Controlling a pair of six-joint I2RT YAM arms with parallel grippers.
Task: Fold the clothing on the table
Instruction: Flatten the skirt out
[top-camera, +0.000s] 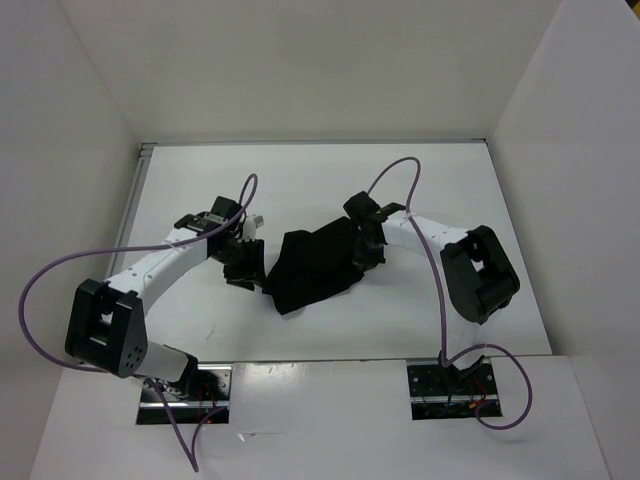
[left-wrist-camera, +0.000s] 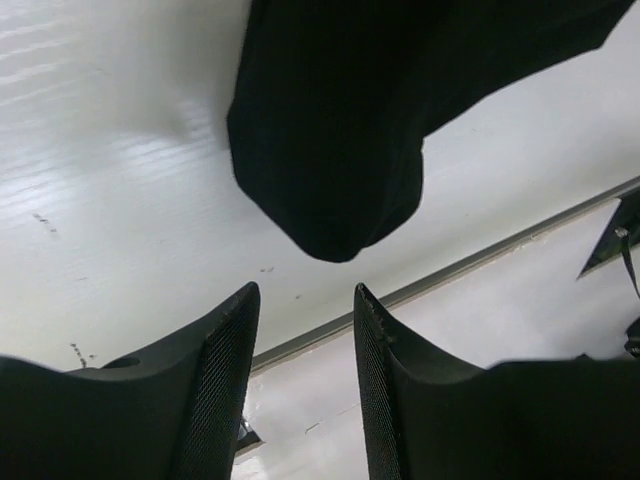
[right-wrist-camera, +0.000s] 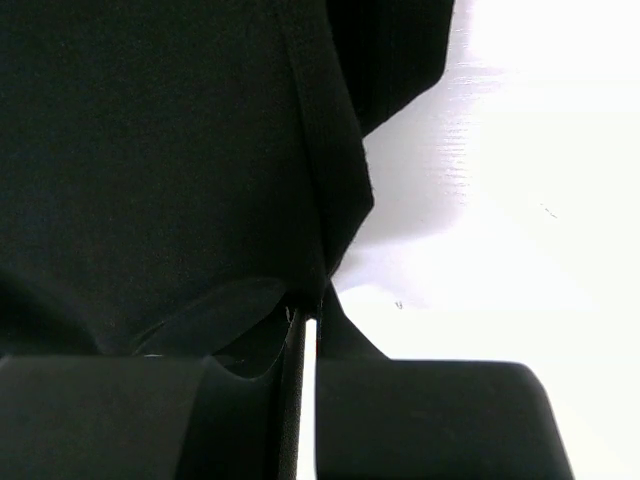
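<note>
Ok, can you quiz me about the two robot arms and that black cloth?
1. True or false: the left gripper is clamped on the soft black fabric clothing.
2. The right gripper is: A) open, B) shut on the clothing, C) out of sight.
3. What colour is the smooth flat table under the clothing?
Key: 1 false; 2 B; 3 white.

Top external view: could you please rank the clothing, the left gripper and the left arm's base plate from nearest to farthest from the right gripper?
Measured from the right gripper:
1. the clothing, in the middle, pinched in its shut jaws.
2. the left gripper, open, just off the clothing's left side.
3. the left arm's base plate, at the bottom left of the view.
</note>
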